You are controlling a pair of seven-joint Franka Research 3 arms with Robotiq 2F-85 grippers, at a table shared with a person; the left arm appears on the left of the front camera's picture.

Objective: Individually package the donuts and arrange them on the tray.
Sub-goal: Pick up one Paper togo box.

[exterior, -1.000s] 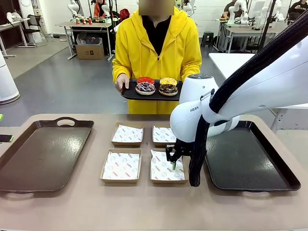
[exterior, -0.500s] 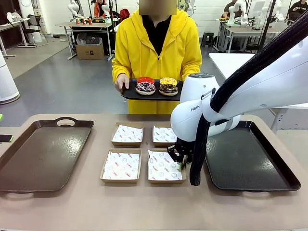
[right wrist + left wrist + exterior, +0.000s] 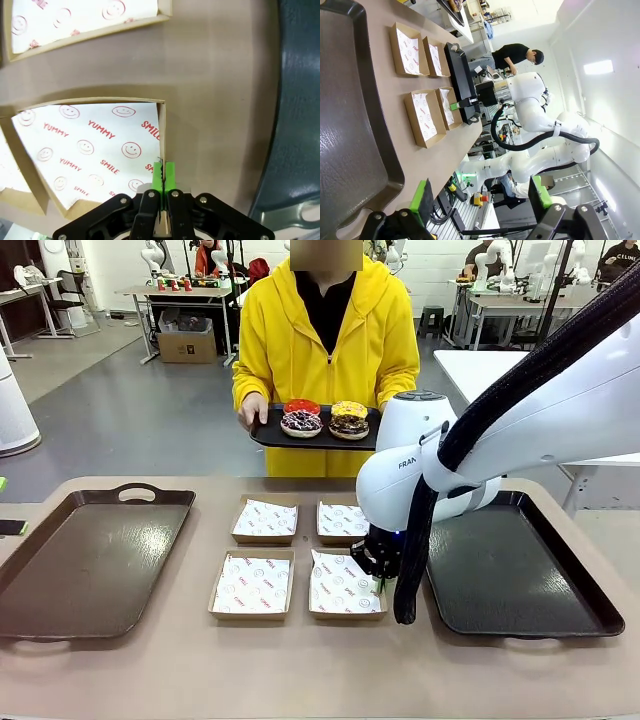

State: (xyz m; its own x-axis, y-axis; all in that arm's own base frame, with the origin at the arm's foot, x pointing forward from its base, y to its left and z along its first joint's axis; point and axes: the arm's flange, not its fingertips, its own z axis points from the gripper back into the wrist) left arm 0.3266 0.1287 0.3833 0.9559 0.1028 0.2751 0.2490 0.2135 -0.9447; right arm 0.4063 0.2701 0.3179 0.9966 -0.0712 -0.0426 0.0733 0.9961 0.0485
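One donut point(image 3: 350, 409) is yellow-iced; box point(image 3: 162, 130) brown, paper point(image 3: 95, 145) white with red smileys

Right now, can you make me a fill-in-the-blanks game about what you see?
The donuts rest on a small tray held by the ____.
The table holds ____ boxes.
The right gripper pinches the wall of one ____.
The left gripper is ____, holding nothing.
Missing words: person, four, box, open.

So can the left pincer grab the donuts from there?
Probably not yet. The donuts sit on a black tray that the person holds beyond the table's far edge. The open left pincer hangs by the left tray's corner.
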